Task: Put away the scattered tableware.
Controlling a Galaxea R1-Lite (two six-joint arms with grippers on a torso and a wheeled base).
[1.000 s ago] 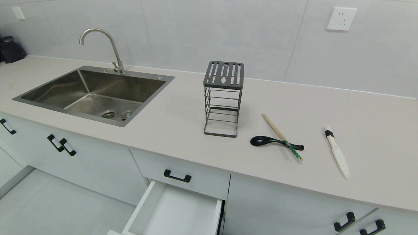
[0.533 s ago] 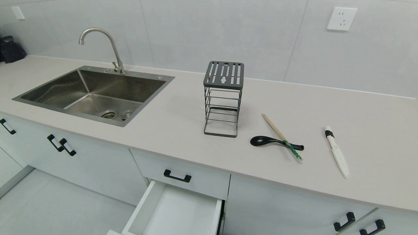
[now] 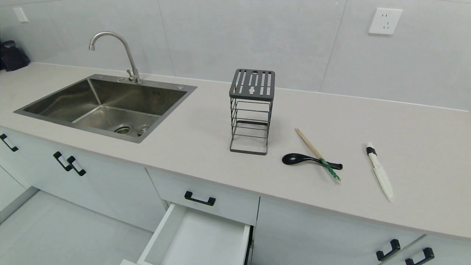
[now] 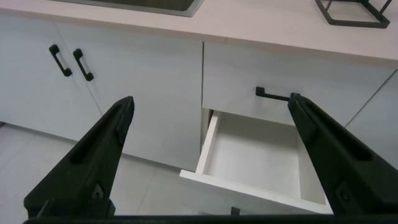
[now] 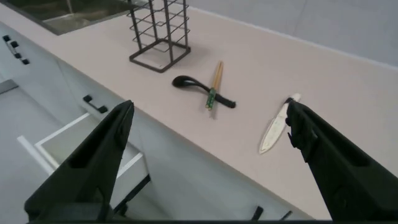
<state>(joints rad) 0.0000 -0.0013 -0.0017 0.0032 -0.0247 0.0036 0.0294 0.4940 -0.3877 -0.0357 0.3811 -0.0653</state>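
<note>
You have stowed nothing: left end effector (image 4: pixel 210 102) and right end effector (image 5: pixel 209 107) gape empty, with spoon (image 5: pixel 194 84), chopsticks (image 5: pixel 217 73) and knife (image 5: pixel 273 132) all lying on the desk (image 5: pixel 348 87) well ahead of the right one.

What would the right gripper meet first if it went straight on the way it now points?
Probably the chopsticks, where they cross the black spoon on the counter: that spot sits centred in the open right gripper. Depth is unclear.

Lit brightly and evenly, apparently from overhead. Throws only faint, soft shadows beside the rack (image 3: pixel 251 110) and under the spoon (image 3: pixel 294 159) on the pale countertop (image 3: pixel 191 140). Gleams dully on the sink (image 3: pixel 128 96) walls. Bows straight lines toward the head view's corners.
</note>
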